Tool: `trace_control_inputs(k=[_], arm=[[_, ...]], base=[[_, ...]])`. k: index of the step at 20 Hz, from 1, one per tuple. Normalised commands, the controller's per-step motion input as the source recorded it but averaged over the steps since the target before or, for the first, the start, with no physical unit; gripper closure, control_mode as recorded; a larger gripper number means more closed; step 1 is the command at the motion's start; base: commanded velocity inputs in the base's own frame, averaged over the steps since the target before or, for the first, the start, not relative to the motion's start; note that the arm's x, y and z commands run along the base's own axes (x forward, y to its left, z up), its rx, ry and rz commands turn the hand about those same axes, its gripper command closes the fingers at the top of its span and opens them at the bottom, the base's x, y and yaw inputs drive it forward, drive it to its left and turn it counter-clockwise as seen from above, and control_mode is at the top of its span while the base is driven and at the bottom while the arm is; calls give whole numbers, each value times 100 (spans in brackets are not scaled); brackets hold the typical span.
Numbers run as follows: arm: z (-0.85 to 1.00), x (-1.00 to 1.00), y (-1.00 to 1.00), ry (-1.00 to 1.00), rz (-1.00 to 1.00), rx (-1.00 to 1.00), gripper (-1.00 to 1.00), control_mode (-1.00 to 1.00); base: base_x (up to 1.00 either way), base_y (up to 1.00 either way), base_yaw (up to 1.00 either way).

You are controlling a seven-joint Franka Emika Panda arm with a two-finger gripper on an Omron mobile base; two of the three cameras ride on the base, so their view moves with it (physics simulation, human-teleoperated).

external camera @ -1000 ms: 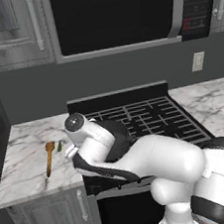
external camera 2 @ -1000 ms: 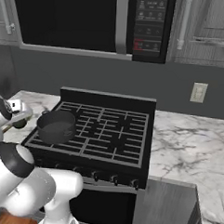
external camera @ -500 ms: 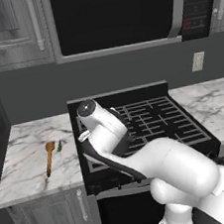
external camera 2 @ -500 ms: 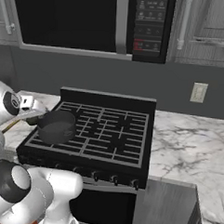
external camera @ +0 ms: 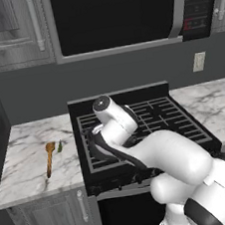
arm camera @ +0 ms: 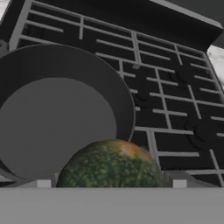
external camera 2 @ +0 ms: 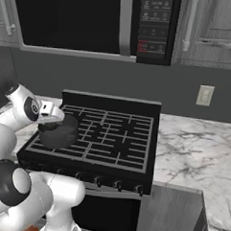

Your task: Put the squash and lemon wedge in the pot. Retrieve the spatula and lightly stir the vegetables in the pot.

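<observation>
Fingertips show on either side of the squash, which sits low in the hand view above the pot at the stove's front left; the jaws appear clamped on it. Since a second ago, the arm has swung further over the stove. The spatula and lemon wedge lie on the counter.

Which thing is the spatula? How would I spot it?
Find the black stove, then look left to the white marble counter beside it. The spatula lies there: a thin light-brown wooden stick with a small rounded head, much longer than the tiny green lemon wedge next to it.
</observation>
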Motion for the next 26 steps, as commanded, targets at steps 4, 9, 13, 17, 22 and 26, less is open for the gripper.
trace_control_inputs(k=[4,9,13,17,22,26], arm=[[-14,45,-14,0,0,9,100,-100],[-18,29,-1,0,0,9,100,-100],[-16,2,0,0,0,12,100,-100],[-9,0,4,0,0,9,100,-100],[-14,3,2,0,0,6,100,-100],[-6,18,11,1,0,6,100,-100]], base=[[0,0,0],[0,0,0],[0,0,0],[0,0,0],[0,0,0],[0,0,0]])
